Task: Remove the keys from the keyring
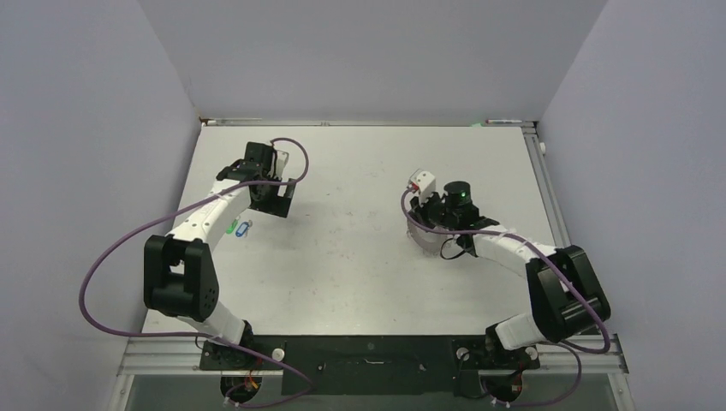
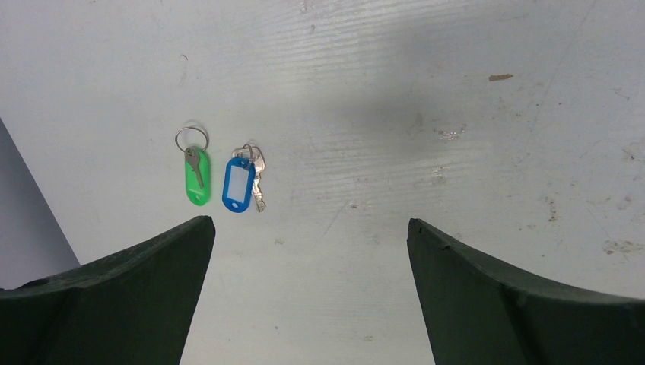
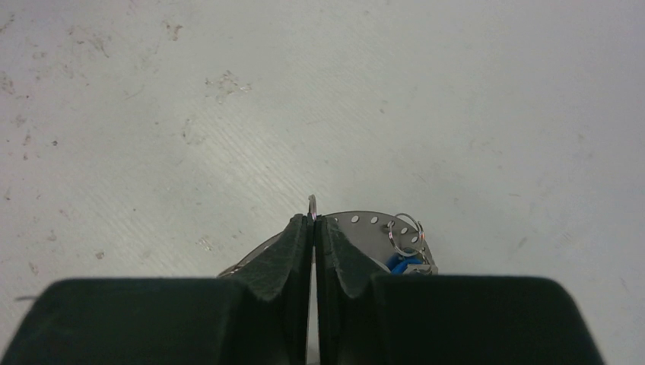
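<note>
My right gripper (image 3: 313,219) is shut on a thin metal edge of the keyring (image 3: 363,221), whose perforated silver band curves out behind both fingers. A small split ring with a blue tag (image 3: 401,262) still hangs on that band at the right. In the top view this gripper (image 1: 428,224) sits right of centre over the faint ring (image 1: 418,241). My left gripper (image 2: 310,222) is open and empty above the table. Two loose keys lie ahead of it to the left, one with a green tag (image 2: 196,176) and one with a blue tag (image 2: 239,185). They also show in the top view (image 1: 238,228).
The white table (image 1: 342,257) is walled in by grey panels on the left, back and right. The left arm's purple cable (image 1: 111,257) loops out over the table's left edge. The dark arm mounts (image 1: 368,355) line the near edge.
</note>
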Robot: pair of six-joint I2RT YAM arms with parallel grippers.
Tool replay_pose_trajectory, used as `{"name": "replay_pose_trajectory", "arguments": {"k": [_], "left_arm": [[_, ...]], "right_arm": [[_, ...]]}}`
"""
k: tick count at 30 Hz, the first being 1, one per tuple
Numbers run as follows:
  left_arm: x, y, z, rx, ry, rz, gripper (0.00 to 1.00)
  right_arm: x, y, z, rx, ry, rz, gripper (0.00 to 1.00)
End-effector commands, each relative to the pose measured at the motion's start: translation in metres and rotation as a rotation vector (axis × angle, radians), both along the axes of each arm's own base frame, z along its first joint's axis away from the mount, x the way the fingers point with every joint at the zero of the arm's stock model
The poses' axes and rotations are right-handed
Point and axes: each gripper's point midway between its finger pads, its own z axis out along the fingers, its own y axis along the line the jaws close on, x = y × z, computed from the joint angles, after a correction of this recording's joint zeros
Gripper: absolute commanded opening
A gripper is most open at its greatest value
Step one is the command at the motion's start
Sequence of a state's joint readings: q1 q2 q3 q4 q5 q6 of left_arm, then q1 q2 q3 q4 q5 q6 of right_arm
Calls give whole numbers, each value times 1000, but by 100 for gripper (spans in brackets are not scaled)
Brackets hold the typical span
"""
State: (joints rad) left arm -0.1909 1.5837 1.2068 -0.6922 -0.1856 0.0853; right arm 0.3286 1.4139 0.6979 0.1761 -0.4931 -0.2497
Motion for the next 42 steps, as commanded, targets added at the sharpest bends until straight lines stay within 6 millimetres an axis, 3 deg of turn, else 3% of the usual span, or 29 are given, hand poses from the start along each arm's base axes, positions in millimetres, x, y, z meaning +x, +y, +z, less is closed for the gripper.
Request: {"name": "replay_pose_trajectory", "arguments": {"k": [1, 9, 10, 12, 16, 22, 26, 29, 33, 38, 42], "left_arm": [[-2, -11, 16, -66, -39, 0, 96], [-7, -20, 21, -135, -35, -5, 96], [-7, -21, 22, -147, -33, -7, 96], [-7, -23, 25, -176, -28, -13, 96], [-10, -27, 31, -259, -8, -26, 96], [-3, -32, 53, -334, -50, -62, 96], [7, -32, 77, -343, -96, -65, 96], [14, -34, 98, -361, -116, -88, 96], [22, -37, 121, -403, -127, -121, 96], [35, -25, 135, -455, -146, -89, 96], [46, 15, 132, -479, -164, 15, 96]], "right_arm": [[12, 48, 23, 69, -152, 69, 5], [16, 124, 15, 112, -157, 193, 5], [19, 132, 14, 117, -150, 197, 10], [33, 148, 22, 137, -150, 202, 30], [47, 164, 36, 151, -135, 219, 47], [48, 162, 80, 152, -159, 240, 77], [53, 137, 112, 139, -169, 211, 99], [64, 102, 129, 126, -145, 134, 90], [84, 36, 128, 34, -35, -41, 90], [86, -56, 128, 66, 46, -205, 90], [80, -130, 125, 107, 59, -374, 90]]}}
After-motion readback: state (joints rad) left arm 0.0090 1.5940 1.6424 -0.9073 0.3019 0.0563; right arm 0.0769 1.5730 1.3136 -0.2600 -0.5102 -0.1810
